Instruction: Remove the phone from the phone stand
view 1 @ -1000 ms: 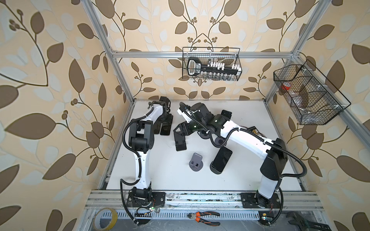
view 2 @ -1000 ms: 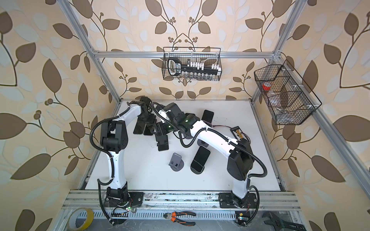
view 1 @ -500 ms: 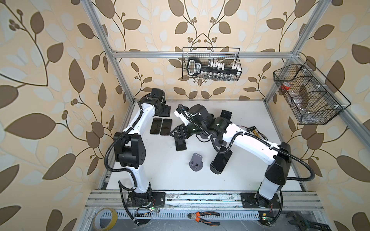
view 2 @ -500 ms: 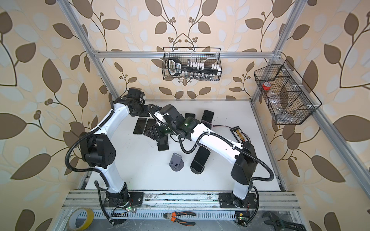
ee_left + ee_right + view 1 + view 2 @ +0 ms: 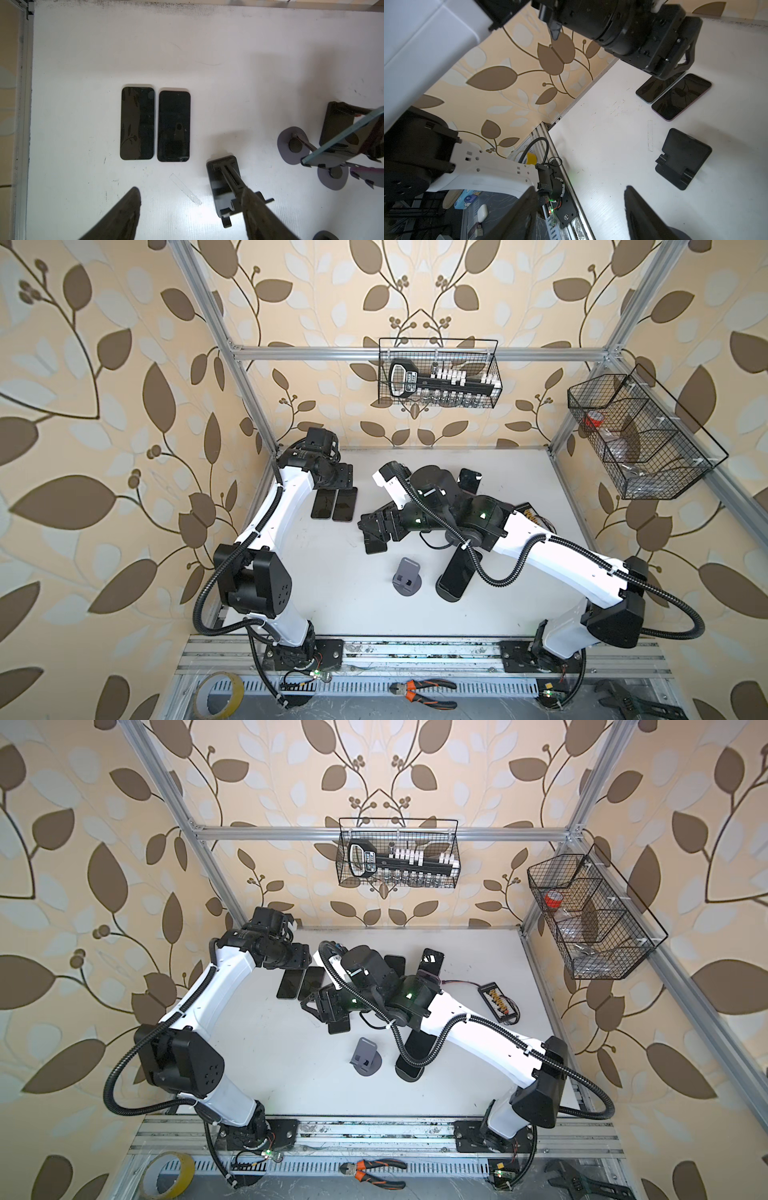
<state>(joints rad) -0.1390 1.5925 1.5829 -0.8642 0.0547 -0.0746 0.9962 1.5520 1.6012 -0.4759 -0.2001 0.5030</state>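
I count two flat phones [image 5: 137,124] by the tabletop's [image 5: 332,597] back-left corner and several propped phones [image 5: 432,963] yet to lift. Left end effector [image 5: 190,193] and right end effector [image 5: 579,188] are both released, empty.

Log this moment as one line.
left gripper: open, over two flat phones | right gripper: open, near empty black stand | propped phones: not gripped

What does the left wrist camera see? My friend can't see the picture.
Two dark phones lie flat, side by side, on a white table. The left gripper is open and empty, with an empty black stand near one finger. At the edge, other phones are propped up, tilted.
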